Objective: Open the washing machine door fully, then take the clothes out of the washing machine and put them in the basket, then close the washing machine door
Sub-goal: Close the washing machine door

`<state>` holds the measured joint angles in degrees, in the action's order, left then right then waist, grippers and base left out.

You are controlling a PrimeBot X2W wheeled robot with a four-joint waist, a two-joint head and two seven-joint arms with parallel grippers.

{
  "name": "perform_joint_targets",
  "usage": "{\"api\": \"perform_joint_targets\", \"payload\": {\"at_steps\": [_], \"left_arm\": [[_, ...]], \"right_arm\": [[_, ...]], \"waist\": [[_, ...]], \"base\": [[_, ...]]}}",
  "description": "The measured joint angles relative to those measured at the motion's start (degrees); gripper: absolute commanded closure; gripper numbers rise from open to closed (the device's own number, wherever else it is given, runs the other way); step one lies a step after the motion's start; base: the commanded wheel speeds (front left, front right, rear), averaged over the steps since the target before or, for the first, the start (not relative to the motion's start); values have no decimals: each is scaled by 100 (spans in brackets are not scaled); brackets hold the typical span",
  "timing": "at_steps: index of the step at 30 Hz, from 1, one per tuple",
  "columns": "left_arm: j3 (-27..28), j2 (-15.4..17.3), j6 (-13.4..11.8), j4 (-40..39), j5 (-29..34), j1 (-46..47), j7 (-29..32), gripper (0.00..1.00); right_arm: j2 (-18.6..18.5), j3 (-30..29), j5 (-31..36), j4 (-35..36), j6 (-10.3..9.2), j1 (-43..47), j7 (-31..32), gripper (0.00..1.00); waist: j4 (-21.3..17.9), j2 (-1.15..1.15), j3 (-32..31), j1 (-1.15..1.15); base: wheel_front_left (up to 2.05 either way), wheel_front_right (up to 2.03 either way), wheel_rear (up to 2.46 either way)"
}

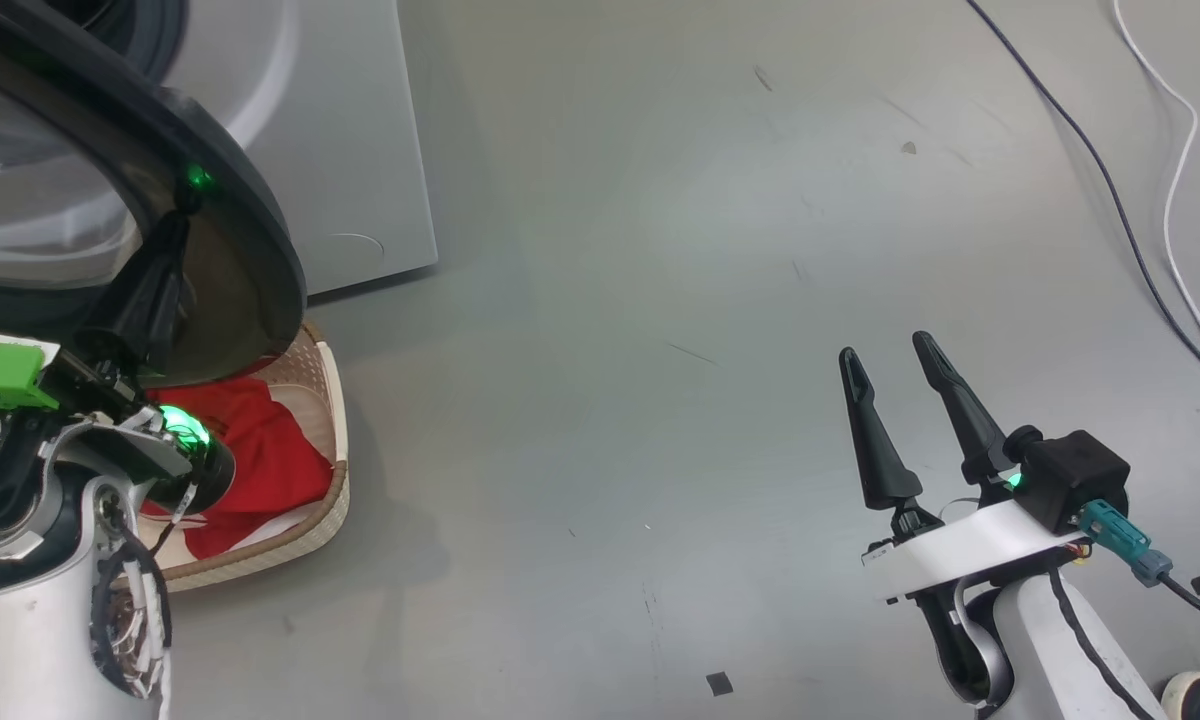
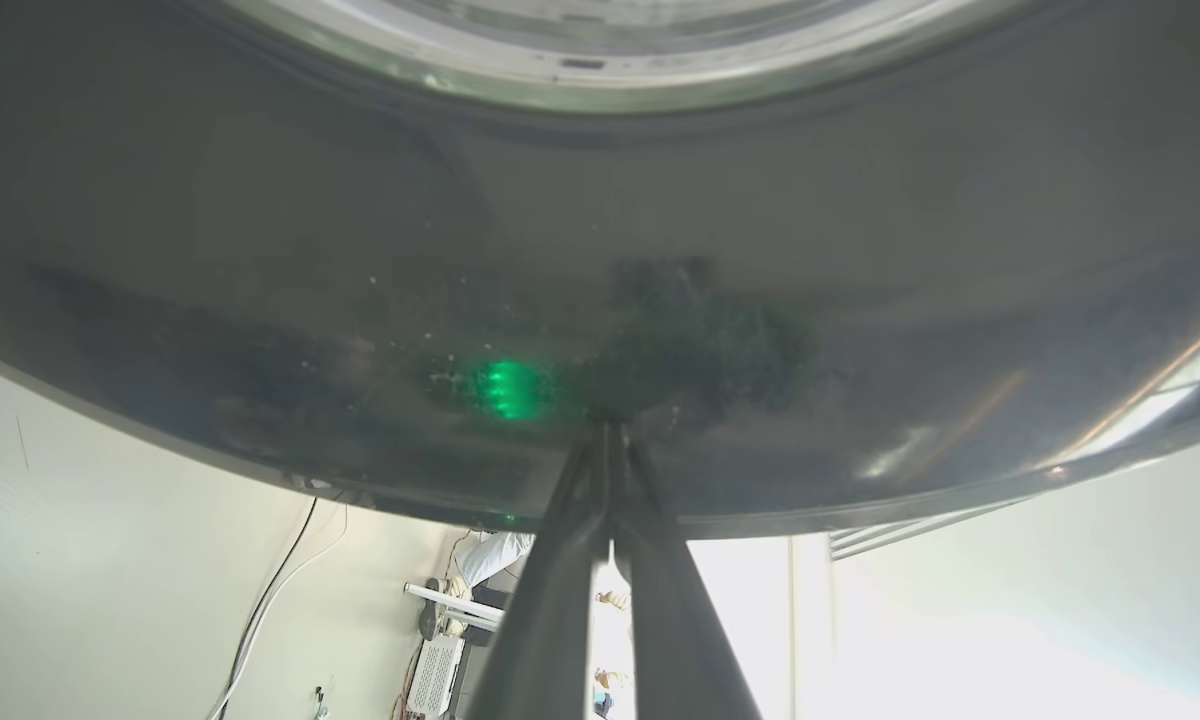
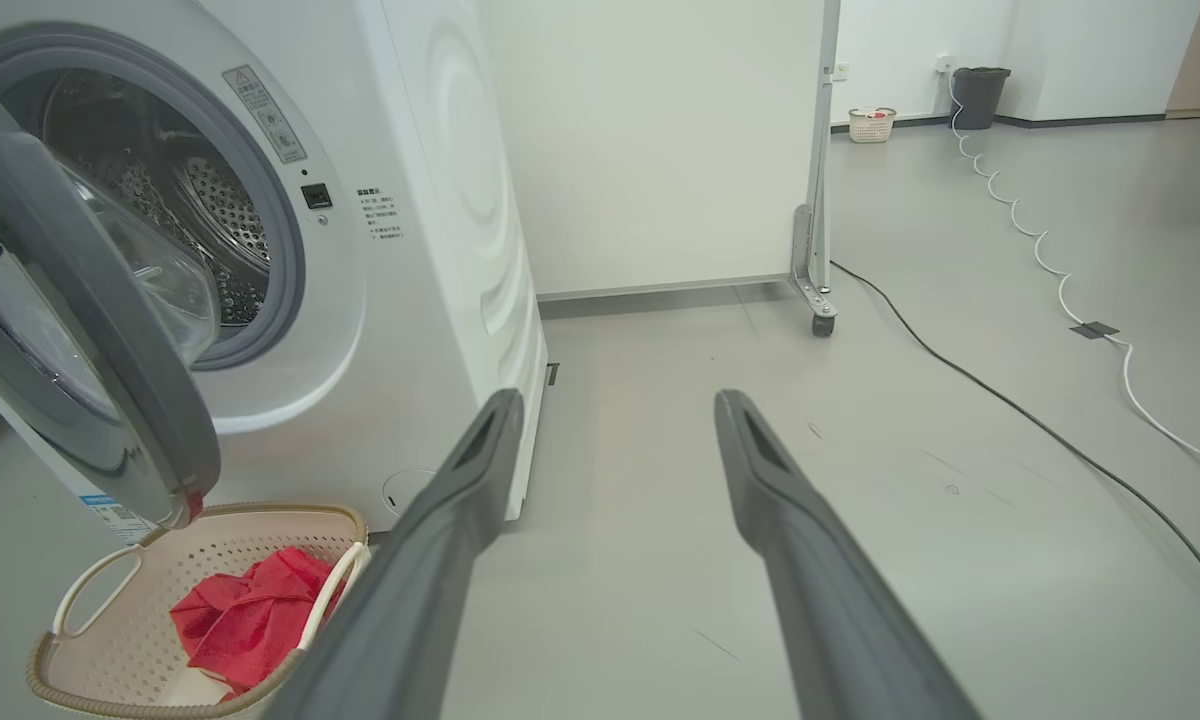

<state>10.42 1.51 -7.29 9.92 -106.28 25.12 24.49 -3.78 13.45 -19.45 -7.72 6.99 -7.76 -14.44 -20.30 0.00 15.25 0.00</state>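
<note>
Closing stage: the clothes (image 3: 250, 620) lie in the basket (image 3: 120, 640) beneath the open washing machine door (image 3: 110, 340), the drum looks bare where visible, the left claw (image 2: 610, 440), fingers together, meets the door's black rim, and the right claw (image 1: 888, 355) hangs spread and empty.

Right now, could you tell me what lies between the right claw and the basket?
Bare grey floor alone separates the right claw from the basket, as the head view shows.
</note>
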Motion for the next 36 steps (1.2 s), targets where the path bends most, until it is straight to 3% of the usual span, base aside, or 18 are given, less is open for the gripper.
{"api": "perform_joint_targets", "payload": {"at_steps": [10,19,30,36], "left_arm": [[22,-1,44,399,143,311,-736,100],[-254,-1,170,673,141,508,-970,100],[-793,-2,422,1069,200,513,-1002,100],[-1466,2,673,1166,987,219,-917,100]], "right_arm": [[26,-54,-69,-2,0,0,0,0],[42,-153,-70,-1,0,1,0,0],[58,-432,-66,69,0,4,0,0],[53,-590,-48,118,0,8,0,0]], "waist": [[-299,0,93,0],[-348,0,117,0],[-132,0,92,0],[108,0,14,0]], "base": [[0,0,0],[0,0,0],[0,0,0],[0,0,0]]}}
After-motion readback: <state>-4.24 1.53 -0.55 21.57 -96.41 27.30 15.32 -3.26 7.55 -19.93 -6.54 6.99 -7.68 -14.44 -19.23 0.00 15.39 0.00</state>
